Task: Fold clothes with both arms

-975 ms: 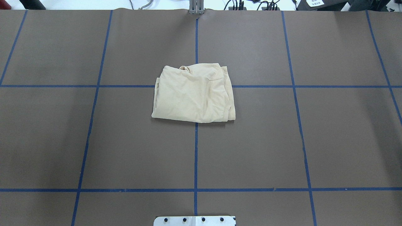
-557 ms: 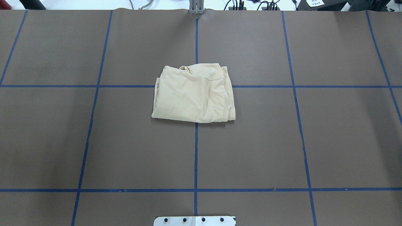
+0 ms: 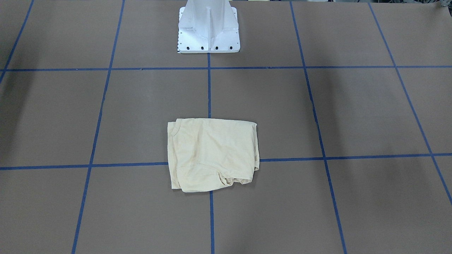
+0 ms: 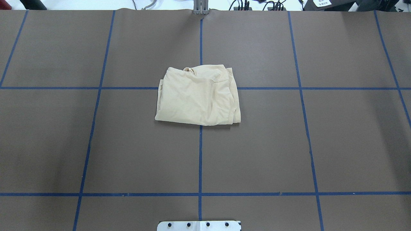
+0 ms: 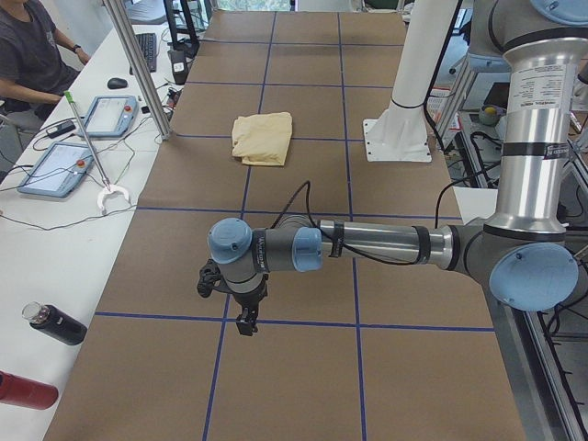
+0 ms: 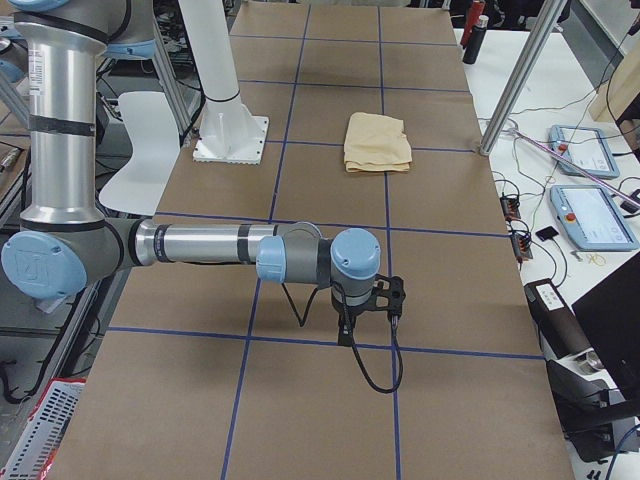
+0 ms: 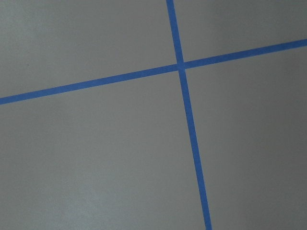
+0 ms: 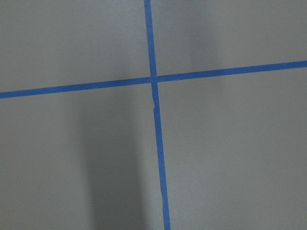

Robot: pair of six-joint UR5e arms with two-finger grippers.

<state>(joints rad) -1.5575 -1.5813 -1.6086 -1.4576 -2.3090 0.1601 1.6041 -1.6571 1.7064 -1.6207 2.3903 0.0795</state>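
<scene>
Left gripper [image 5: 245, 327], right gripper [image 6: 344, 336] — one T-shirt [image 4: 197, 96]

1. The left arm [image 5: 386, 243] crossed the right and middle of the exterior left view. Its upper link stood upright at the right edge and bent at a blue-capped left elbow [image 5: 533, 280] in the lower right.
2. Its forearm ran level toward the frame's left and ended in a blue-capped left wrist [image 5: 266, 250] near the centre.
3. The left gripper [image 5: 245, 323] hung below that wrist, pointing straight down. Whether its jaws were parted could not be told.
4. In the exterior right view, the right arm [image 6: 200, 243] stood upright at the upper left, bent at the right elbow [image 6: 45, 262] by the left edge, and reached level toward the centre.
5. The right gripper [image 6: 345, 333] pointed down beneath the right wrist [image 6: 345, 258], with a black cable [image 6: 385, 375] looping under it. Its jaw state could not be told.
</scene>
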